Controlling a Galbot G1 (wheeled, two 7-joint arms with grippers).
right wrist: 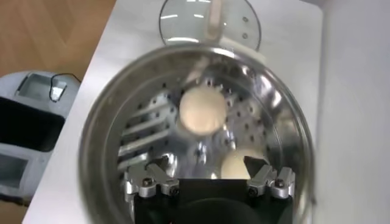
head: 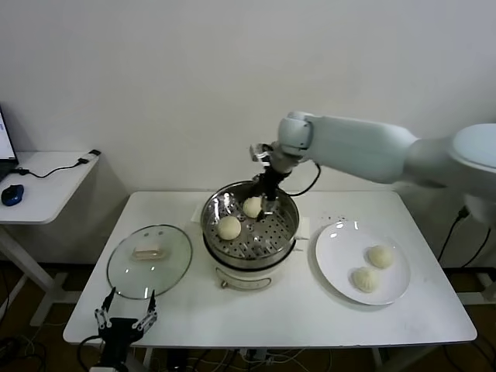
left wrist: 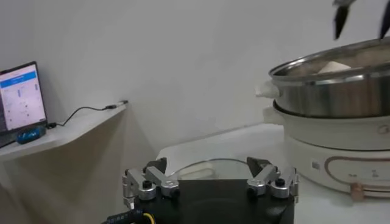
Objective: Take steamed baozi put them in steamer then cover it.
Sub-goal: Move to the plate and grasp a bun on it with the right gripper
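The steamer [head: 284, 232] stands mid-table, a shiny steel pot on a white base. Two cream baozi lie on its perforated tray, one at the front left [head: 229, 227] and one at the back [head: 253, 206]. Two more baozi [head: 380, 256] [head: 364, 278] lie on the white plate [head: 333, 260] to its right. My right gripper [head: 269, 203] hangs open and empty over the back of the pot, just beside the back baozi. In the right wrist view the open gripper [right wrist: 207, 167] is above the tray, with one baozi [right wrist: 202, 111] ahead and the other [right wrist: 234, 165] by one finger. My left gripper [head: 124, 318] is parked, open and empty, by the table's front left corner.
The round glass lid [head: 149, 261] with a white handle lies flat on the table left of the steamer; it also shows in the left wrist view [left wrist: 201, 165]. A side desk [head: 46, 182] with a mouse and cable stands at far left. A wall is close behind.
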